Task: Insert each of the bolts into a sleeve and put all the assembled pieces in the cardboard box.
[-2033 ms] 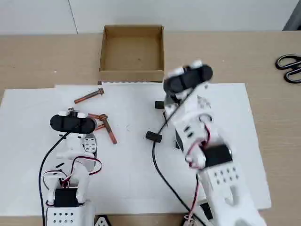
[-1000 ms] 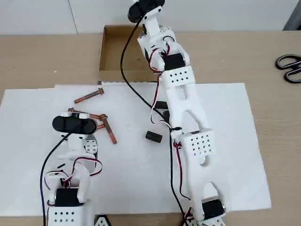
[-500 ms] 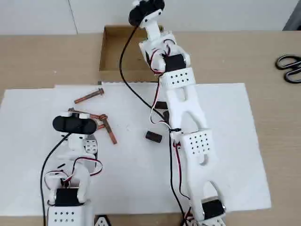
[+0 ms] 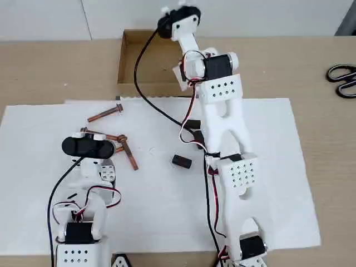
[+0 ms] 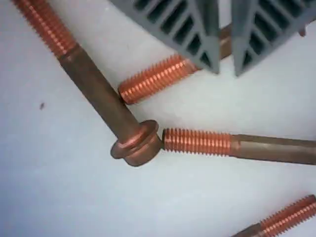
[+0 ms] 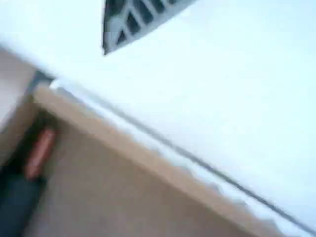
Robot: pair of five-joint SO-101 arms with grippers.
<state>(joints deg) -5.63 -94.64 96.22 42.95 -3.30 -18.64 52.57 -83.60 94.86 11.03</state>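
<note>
Left pincer (image 5: 225,64): ribbed grey jaws nearly closed, empty, over copper-coloured threaded flanged bolts (image 5: 106,98) on smooth white paper sheet (image 4: 267,167). Right pincer (image 6: 129,24) at near rim of the brown cardboard box (image 4: 127,61); grip cannot be told. Short black sleeve (image 4: 181,161) lies on the paper.

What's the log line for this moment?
left gripper: over loose bolts on paper | right gripper: over cardboard box | sleeves: loose on paper | box contents: blurred, possibly one sleeved bolt
</note>
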